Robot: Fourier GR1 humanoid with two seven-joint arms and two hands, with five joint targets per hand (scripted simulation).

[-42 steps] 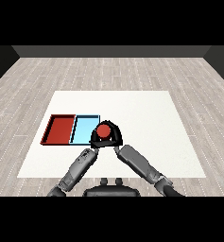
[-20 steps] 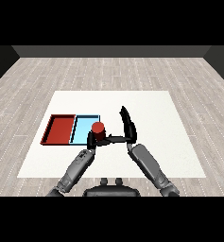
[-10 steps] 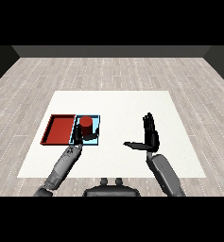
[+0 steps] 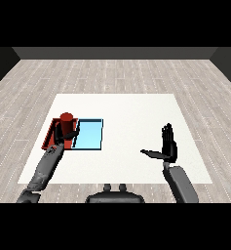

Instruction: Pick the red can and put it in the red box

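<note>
Grey plank floor surrounds the white bench, seen from my head looking down and forward. My left robot hand reaches out from the lower left, its fingers curled round the red can, which stands upright in its grasp. The can is over the red tray; whether its base touches the tray floor cannot be told, since my hand and forearm cover the lower part. The light blue tray lies just beside my left robot hand, on its right, touching the red tray along their shared edge. My right robot hand is raised well apart from both trays, far to the right of my left one, above bare bench. Its fingers stand straight and point upward, the thumb sticks out sideways toward the trays, and it holds nothing. Both grey forearms enter from the lower corners of the view
</note>
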